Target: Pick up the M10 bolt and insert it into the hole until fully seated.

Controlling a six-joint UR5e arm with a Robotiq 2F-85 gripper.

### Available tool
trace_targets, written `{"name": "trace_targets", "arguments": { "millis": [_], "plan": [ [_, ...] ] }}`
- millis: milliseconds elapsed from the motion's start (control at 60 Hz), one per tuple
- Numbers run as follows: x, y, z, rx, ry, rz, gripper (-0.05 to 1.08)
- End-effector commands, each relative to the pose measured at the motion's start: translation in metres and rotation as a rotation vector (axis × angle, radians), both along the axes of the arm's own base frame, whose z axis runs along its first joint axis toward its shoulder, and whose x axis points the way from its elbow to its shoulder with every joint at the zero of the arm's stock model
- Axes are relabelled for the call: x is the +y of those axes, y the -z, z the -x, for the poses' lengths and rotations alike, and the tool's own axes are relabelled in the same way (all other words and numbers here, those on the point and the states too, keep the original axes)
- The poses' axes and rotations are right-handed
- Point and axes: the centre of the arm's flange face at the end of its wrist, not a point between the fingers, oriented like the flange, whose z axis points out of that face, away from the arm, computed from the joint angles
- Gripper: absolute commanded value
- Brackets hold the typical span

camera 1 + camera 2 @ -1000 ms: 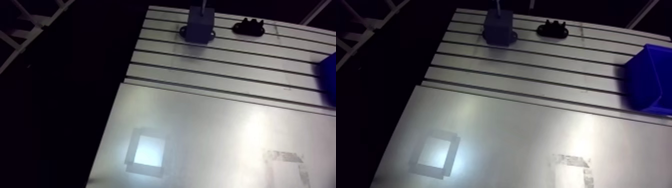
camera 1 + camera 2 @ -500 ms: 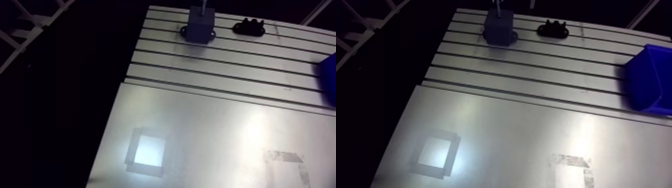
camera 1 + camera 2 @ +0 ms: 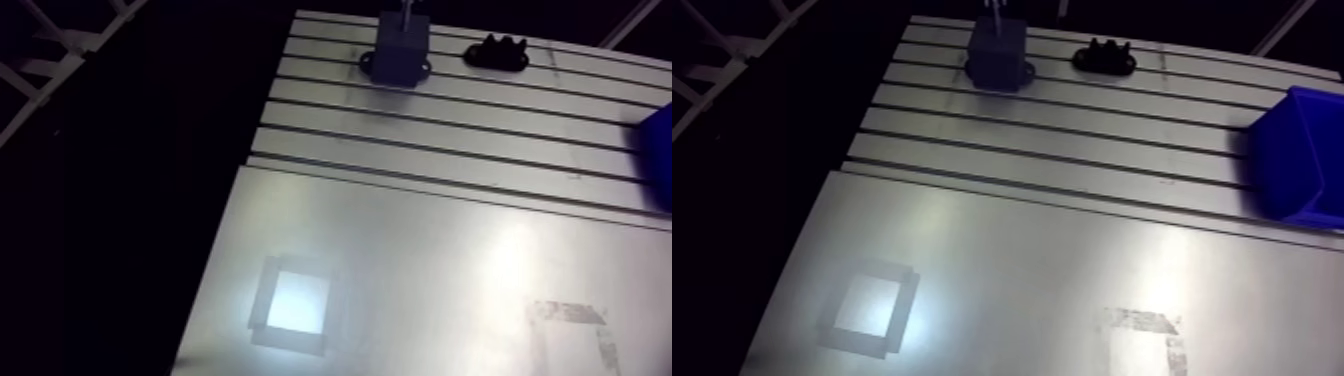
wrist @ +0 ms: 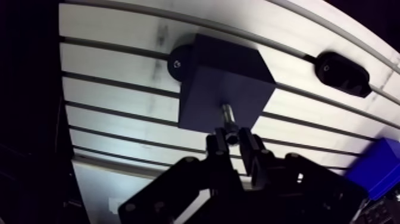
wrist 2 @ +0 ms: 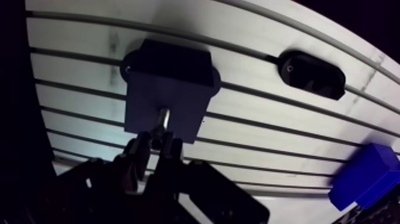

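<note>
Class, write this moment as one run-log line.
step: insert | jaws: shut on bolt | bolt: shank at top face of dark block, not seated

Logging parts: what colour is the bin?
Blue; the bin shows best in the arm view.

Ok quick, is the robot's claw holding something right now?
Gripper: shut on the M10 bolt, whose shaft meets the dark block.
</note>
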Motion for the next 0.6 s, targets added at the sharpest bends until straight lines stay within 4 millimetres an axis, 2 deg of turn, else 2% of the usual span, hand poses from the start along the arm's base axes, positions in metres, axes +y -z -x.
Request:
{"name": "trace_targets", "arguments": {
  "millis": [17,267,333,350,367,383,400,417,483,600],
  "plan": [
    [0.000,0.005,-0.001,-0.008,-0.001,-0.001,1.08],
    [-0.002,0.008,-0.004,-0.017,-0.002,-0.003,1.08],
    [-0.002,0.007,-0.004,-0.013,0.001,-0.004,1.04],
    [-0.003,0.006,-0.003,-0.001,0.000,0.001,0.94],
    [-0.003,0.006,-0.003,-0.001,0.000,0.001,0.94],
    [-0.003,0.004,-0.001,0.015,0.003,0.002,0.57],
    [-0.003,0.004,-0.001,0.015,0.003,0.002,0.57],
    [-0.003,0.003,0.000,0.030,0.005,0.000,0.07],
    [0.001,0.003,0.002,0.041,0.007,0.007,0.01],
    [0.000,-0.003,0.003,0.083,0.005,0.012,0.00]
  ]
}}
